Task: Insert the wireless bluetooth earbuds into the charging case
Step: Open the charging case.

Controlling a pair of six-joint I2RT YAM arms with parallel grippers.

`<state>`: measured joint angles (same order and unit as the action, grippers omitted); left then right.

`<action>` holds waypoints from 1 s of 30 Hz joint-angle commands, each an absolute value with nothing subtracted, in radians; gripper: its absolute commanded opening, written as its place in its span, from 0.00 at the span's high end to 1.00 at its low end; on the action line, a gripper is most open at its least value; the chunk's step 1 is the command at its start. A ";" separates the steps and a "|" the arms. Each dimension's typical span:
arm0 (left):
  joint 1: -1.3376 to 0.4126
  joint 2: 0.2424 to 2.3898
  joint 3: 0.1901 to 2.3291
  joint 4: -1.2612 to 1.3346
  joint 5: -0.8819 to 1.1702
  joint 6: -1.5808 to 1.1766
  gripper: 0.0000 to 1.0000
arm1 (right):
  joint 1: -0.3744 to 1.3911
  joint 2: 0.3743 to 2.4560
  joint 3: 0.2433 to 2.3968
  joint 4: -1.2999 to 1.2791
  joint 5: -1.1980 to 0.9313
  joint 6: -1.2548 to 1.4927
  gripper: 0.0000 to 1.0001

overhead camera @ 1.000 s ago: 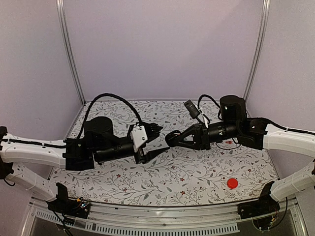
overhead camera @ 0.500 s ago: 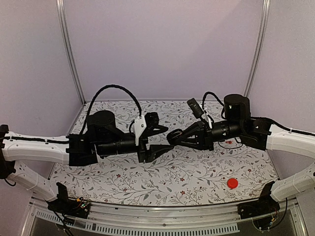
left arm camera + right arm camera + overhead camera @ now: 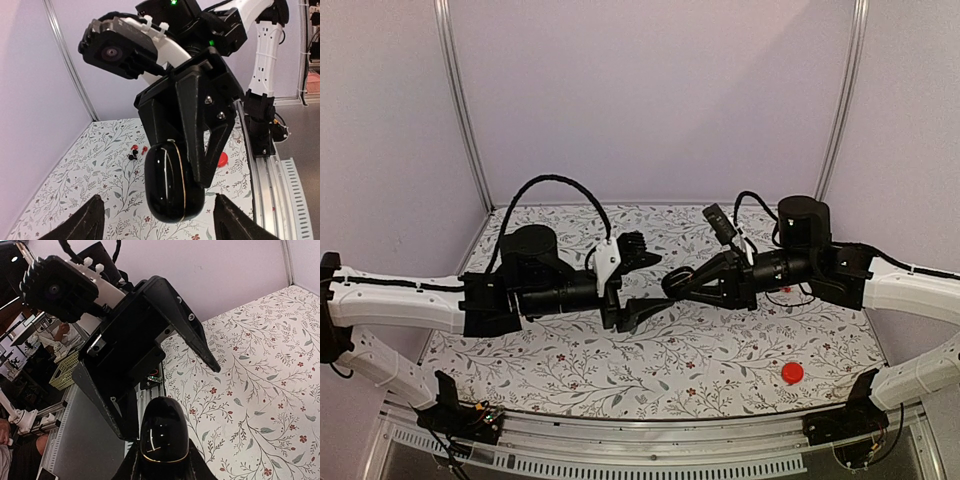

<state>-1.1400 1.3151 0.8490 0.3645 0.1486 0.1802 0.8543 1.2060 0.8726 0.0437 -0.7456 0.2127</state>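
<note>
Right gripper (image 3: 686, 283) is clamping the small glossy black pebble-like charging case (image 3: 162, 437), its long axis pointing toward the left gripper (image 3: 658, 280), which is standing spread-jawed just beyond the case's tip.

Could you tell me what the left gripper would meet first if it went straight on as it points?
Probably the small glossy black rounded charging case held by the right gripper; it sits straight ahead of the open left gripper, though depth is unclear.

Walls (image 3: 650, 100): plain pale lilac panels.
Corner posts (image 3: 462, 110): slim silver metal, upright.
Table (image 3: 720, 352): white cloth, floral sprig print.
Near edge: grey metal rail (image 3: 650, 432).
</note>
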 commanded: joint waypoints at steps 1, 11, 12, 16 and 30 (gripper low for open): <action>-1.163 1.287 0.827 0.383 0.062 0.314 0.26 | 0.849 1.194 0.854 0.119 -0.792 0.288 0.88; -1.146 1.254 0.841 0.392 0.261 0.152 0.35 | 0.849 1.177 0.849 0.077 -0.755 0.129 0.89; -1.143 1.255 0.843 0.396 0.273 0.131 0.36 | 0.849 1.177 0.851 0.078 -0.756 0.116 0.89; -1.137 1.283 0.868 0.390 0.299 0.073 0.38 | 0.855 1.182 0.859 0.091 -0.761 0.082 0.90; -1.116 1.334 0.906 0.391 0.272 0.007 0.44 | 0.881 1.154 0.874 0.033 -0.769 0.016 0.93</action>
